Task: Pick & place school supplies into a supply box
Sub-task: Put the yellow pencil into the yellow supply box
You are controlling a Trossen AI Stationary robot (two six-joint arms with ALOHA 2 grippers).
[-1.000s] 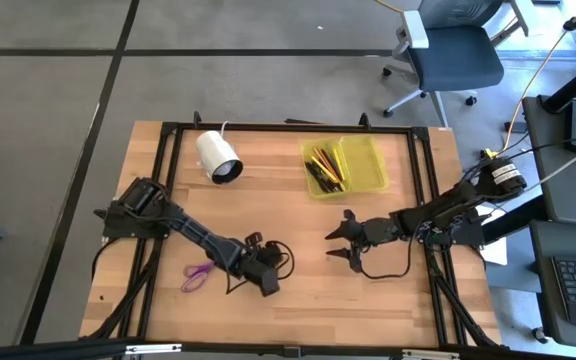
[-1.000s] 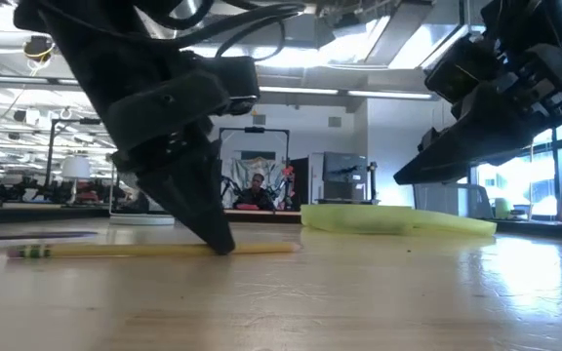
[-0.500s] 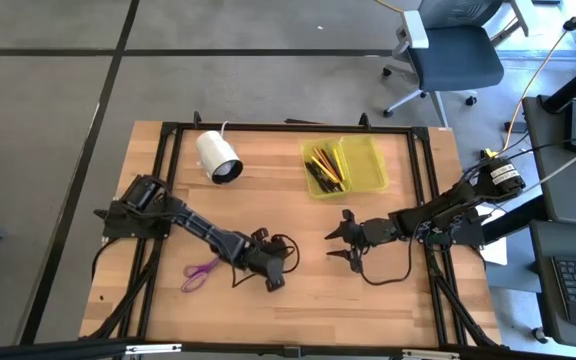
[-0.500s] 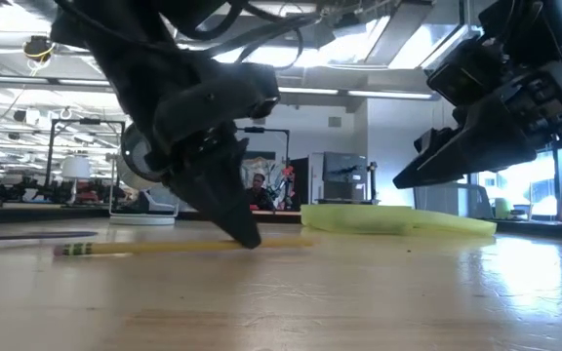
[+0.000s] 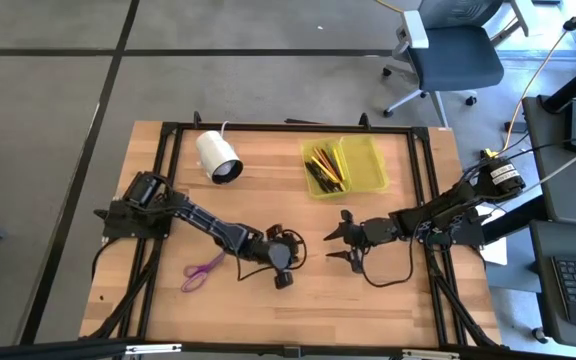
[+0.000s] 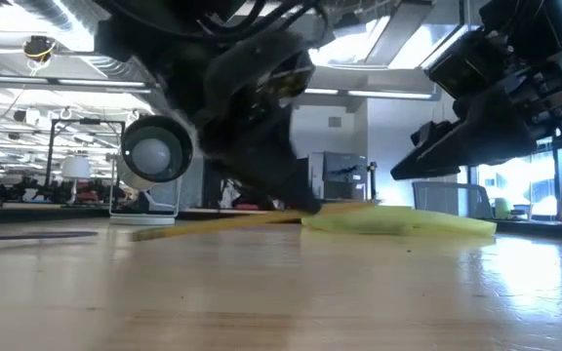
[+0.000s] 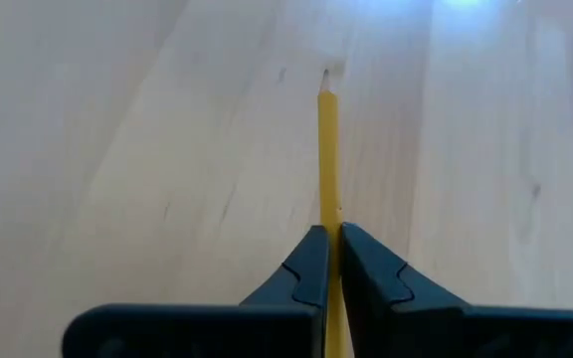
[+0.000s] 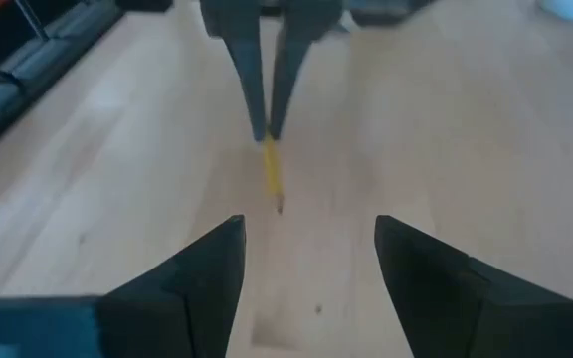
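A yellow pencil (image 6: 213,222) is held in my left gripper (image 5: 286,275), which is shut on it near the table's middle front. The pencil's sharpened tip (image 7: 325,78) points toward my right gripper (image 5: 340,245), which hovers open and empty a short way to the right, facing it (image 8: 306,259). The yellow-green supply box (image 5: 358,165) lies open near the far edge of the table, just right of the middle, with several pencils and pens (image 5: 323,168) in its left half. Purple-handled scissors (image 5: 203,270) lie flat on the table to the left of my left gripper. My left gripper pinches the pencil's shaft (image 7: 327,214) between its two fingertips, closer to the tip end than to the other end. The fingers slant down from the table's left and lie nearly along the pencil. The pencil is tilted, its tip end (image 6: 364,207) raised above the table and its other end (image 6: 140,234) low.
A white cylinder (image 5: 218,157) with a cable lies at the far left of the table. Bare wood lies between the two grippers and along the near edge. A black frame (image 5: 168,200) borders the table. An office chair (image 5: 453,50) stands beyond the far edge.
My left gripper has gone toward the table's right edge and has tipped from pointing down to slanting rightward, staying shut on the pencil. The pencil, which lay flat on the table, has slid right, turned, and its tip end has risen. My right gripper has kept open.
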